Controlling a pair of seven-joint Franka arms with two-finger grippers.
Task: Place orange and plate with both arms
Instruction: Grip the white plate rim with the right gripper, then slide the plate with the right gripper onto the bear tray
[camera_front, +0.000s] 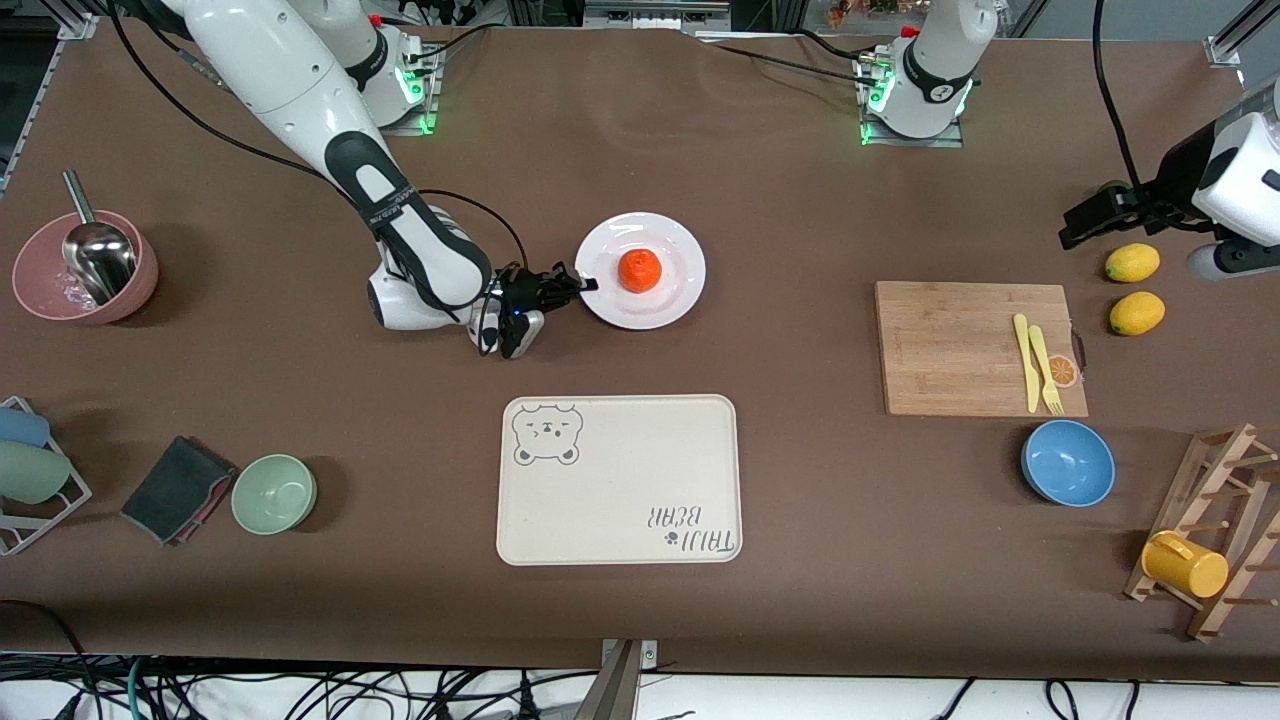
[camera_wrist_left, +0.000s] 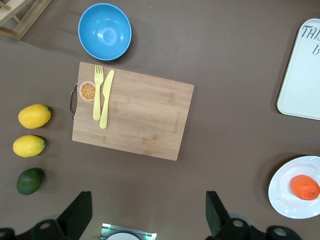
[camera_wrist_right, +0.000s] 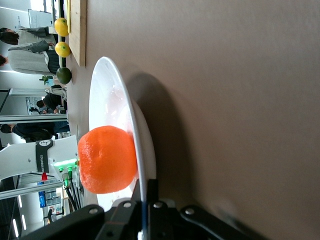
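Observation:
The orange (camera_front: 639, 270) sits in the middle of the white plate (camera_front: 680, 247), which lies on the brown table farther from the front camera than the bear tray. My right gripper (camera_front: 588, 285) is low at the plate's rim toward the right arm's end and is shut on that rim. In the right wrist view the plate's rim (camera_wrist_right: 143, 165) runs between the two fingers, with the orange (camera_wrist_right: 106, 159) on it. My left gripper (camera_front: 1085, 222) is open and empty, up over the table near the lemons. The left wrist view shows the plate (camera_wrist_left: 285, 197) and the orange (camera_wrist_left: 304, 187).
A cream bear tray (camera_front: 618, 480) lies nearer the camera than the plate. A wooden board (camera_front: 950, 345) with a yellow fork and knife, two lemons (camera_front: 1131, 263), a blue bowl (camera_front: 1067, 463) and a mug rack (camera_front: 1205, 545) are toward the left arm's end. A pink bowl (camera_front: 40, 290), a green bowl (camera_front: 273, 493) and a cloth (camera_front: 175, 488) are toward the right arm's end.

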